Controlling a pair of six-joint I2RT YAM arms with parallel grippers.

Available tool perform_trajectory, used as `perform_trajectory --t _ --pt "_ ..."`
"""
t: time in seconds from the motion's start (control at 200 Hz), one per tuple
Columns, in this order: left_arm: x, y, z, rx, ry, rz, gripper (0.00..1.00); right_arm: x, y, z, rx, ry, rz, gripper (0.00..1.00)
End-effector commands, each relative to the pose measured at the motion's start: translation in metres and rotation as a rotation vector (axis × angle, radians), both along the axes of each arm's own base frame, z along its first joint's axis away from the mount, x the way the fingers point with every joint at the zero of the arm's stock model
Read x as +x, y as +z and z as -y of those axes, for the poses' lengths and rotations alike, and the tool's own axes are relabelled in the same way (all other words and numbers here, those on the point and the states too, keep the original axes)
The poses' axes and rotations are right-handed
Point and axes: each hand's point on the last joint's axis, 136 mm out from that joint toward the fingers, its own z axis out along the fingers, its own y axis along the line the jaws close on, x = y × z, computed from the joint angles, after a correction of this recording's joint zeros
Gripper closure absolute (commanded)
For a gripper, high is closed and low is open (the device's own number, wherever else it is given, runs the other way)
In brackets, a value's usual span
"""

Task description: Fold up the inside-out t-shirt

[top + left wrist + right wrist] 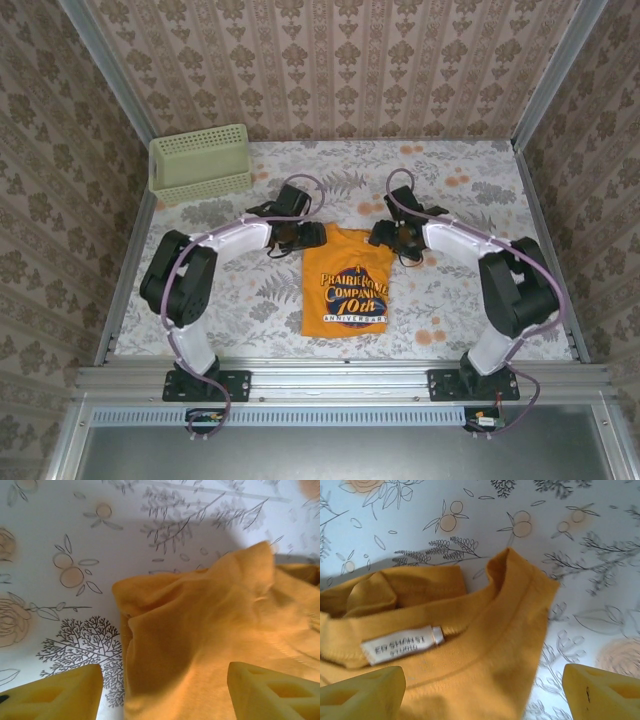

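Left gripper (312, 236) first: it hangs low at the far left corner of the t-shirt (345, 255), jaws spread wide with nothing caught between them. Farther left and beyond it, well apart from the shirt, a pale green mesh basket (200, 163) stands at the far corner of the table.

Seen from that gripper's own wrist, its yellow fingers (55, 694) sit far apart. The one at the left of the view is over the flowered tablecloth (60, 540) and the other is over cloth. A rumpled, plain orange-yellow hump of the shirt lies between them and just ahead. Whether the tips touch the fabric I cannot tell.

From both grippers the shirt runs back toward the arm bases as a broad folded rectangle, lying flat. Its dark blue and white lettering (352, 283) faces up. Its far edge sits between the two grippers.

Right gripper (382, 234) stands opposite, at the shirt's far right corner, its jaws also wide and holding nothing. From its wrist, the ribbed collar (520, 610) and a white sewn label (400, 647) lie just ahead of the fingers, between them. The finger at the left of that view is over the shirt, and the one at the right is over bare tablecloth beside the cloth's edge.
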Motion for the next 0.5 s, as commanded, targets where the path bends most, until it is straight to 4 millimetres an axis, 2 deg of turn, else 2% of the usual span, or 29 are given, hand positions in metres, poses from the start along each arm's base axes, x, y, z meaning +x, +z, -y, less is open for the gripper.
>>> perform_trajectory --t 0.0,0.185,0.34,0.495 --pt "0.003 -0.008 0.01 -0.015 -0.035 -0.022 0.35 0.007 -0.01 -0.011 -0.017 0.024 -0.041 0.17" --pt "0.0 -0.025 0.026 -0.019 -0.063 -0.066 0.41 0.011 -0.038 -0.034 -0.017 0.059 -0.109 0.19" --pt "-0.003 -0.028 0.043 -0.043 -0.091 -0.062 0.49 0.01 -0.045 -0.064 -0.004 0.125 -0.12 0.25" --pt "-0.004 -0.031 0.052 -0.073 -0.101 -0.069 0.58 0.009 -0.053 -0.078 0.021 0.139 -0.131 0.39"
